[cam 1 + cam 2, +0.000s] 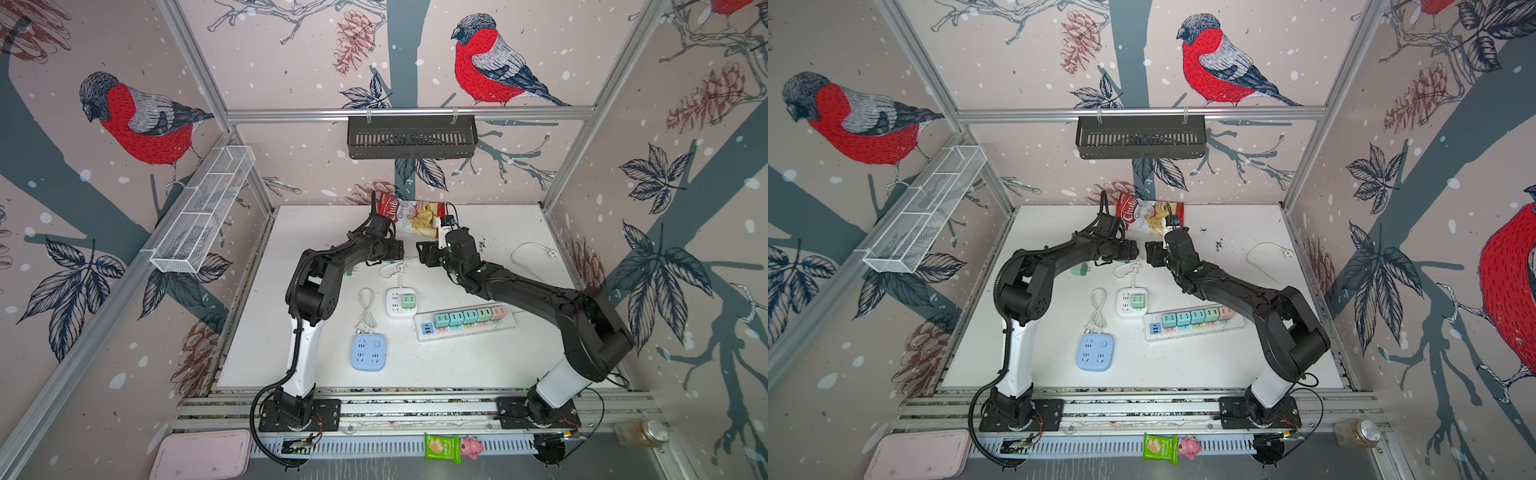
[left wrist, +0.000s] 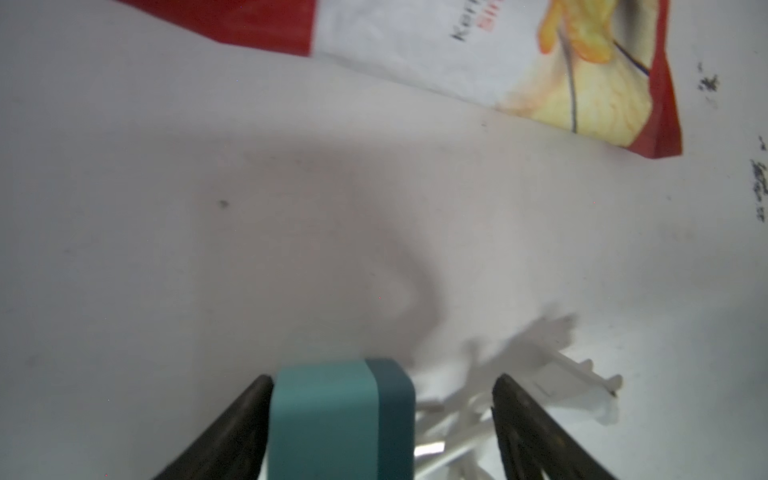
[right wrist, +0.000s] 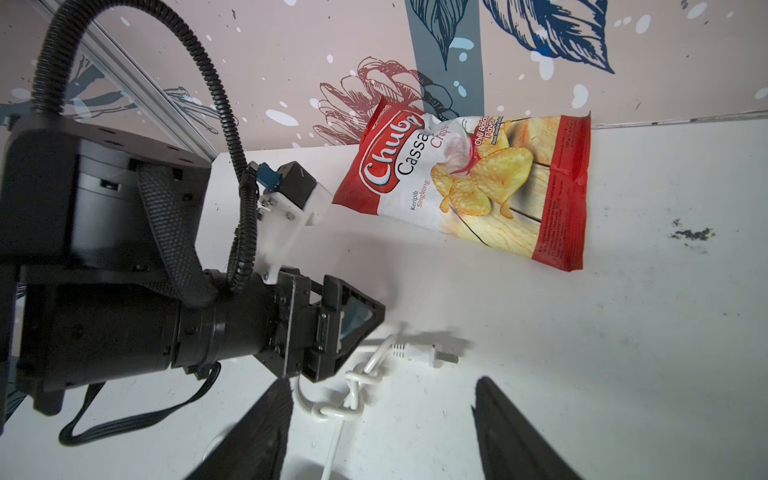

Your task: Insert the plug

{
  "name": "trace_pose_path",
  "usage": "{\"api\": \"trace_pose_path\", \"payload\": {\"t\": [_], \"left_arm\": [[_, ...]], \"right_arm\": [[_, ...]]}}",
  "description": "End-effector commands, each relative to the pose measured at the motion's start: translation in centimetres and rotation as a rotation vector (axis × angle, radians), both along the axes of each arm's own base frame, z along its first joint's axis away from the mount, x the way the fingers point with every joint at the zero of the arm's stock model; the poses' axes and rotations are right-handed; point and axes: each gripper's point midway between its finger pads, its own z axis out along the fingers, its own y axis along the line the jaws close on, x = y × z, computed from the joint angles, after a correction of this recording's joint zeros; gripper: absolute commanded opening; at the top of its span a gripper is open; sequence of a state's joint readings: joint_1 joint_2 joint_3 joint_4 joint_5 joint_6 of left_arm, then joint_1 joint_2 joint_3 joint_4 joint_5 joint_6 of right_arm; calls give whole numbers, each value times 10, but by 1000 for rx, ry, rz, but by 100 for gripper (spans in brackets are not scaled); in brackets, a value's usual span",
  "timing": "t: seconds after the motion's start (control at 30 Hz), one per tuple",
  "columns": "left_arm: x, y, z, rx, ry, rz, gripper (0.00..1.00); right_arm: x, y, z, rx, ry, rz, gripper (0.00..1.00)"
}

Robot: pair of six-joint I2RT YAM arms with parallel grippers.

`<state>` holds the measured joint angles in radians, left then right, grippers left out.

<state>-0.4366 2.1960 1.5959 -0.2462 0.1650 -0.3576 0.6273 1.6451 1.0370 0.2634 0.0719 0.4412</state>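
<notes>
A teal plug (image 2: 332,415) stands between the fingers of my left gripper (image 2: 382,378), against one finger with a clear gap to the other, so the gripper is open. The right wrist view shows the same teal plug (image 3: 353,320) inside the left gripper's fingers, low over the table. My right gripper (image 3: 382,380) is open and empty, facing the left gripper (image 1: 397,249) over a white corded plug (image 3: 419,353) and its knotted cable (image 3: 349,399). A long power strip (image 1: 465,324), a white cube socket (image 1: 401,302) and a blue socket block (image 1: 369,352) lie nearer the front.
A chips bag (image 1: 415,218) lies at the back wall behind both grippers. A green plug (image 1: 1079,270) sits on the table by the left arm. Another white cable (image 1: 532,251) lies at the right. Several coloured plugs fill the long strip.
</notes>
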Motion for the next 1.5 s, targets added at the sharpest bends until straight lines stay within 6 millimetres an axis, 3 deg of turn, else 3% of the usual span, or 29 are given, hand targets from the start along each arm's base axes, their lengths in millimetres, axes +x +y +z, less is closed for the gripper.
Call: {"api": "trace_pose_path", "payload": {"t": [0.0, 0.13, 0.23, 0.33, 0.43, 0.47, 0.57, 0.7, 0.83, 1.0, 1.17, 1.33, 1.47], "left_arm": [[-4, -12, 11, -16, -42, -73, 82], [-4, -6, 14, 7, -49, -46, 82], [-5, 2, 30, 5, -93, -6, 83], [-8, 20, 62, 8, -162, 89, 84], [-24, 56, 108, -1, -260, 265, 84], [-34, 68, 125, -24, -307, 320, 84], [-71, 113, 153, -65, -402, 501, 84], [-121, 170, 146, -54, -516, 678, 85], [-146, 201, 145, -65, -616, 754, 88], [-147, 203, 149, -92, -644, 755, 88], [-143, 199, 146, -81, -617, 741, 88], [-142, 196, 150, -95, -621, 730, 88], [-141, 194, 149, -98, -617, 720, 88]], "right_arm": [[0, -1, 10, 7, -34, 5, 70], [-3, -5, 14, 16, -55, 24, 69], [-2, -8, 11, 35, -54, 49, 69], [3, -11, 7, 39, -47, 60, 69], [6, -3, 1, 39, -20, 100, 70], [8, 2, -4, 30, 1, 105, 69], [16, 14, -20, -14, 41, 100, 69], [33, 34, -49, -155, 110, 64, 69], [51, 52, -82, -319, 190, 3, 73], [68, 77, -115, -397, 247, -15, 83], [81, 93, -139, -474, 271, -37, 85], [82, 100, -157, -497, 287, -38, 80], [85, 88, -159, -502, 295, -103, 70]]}}
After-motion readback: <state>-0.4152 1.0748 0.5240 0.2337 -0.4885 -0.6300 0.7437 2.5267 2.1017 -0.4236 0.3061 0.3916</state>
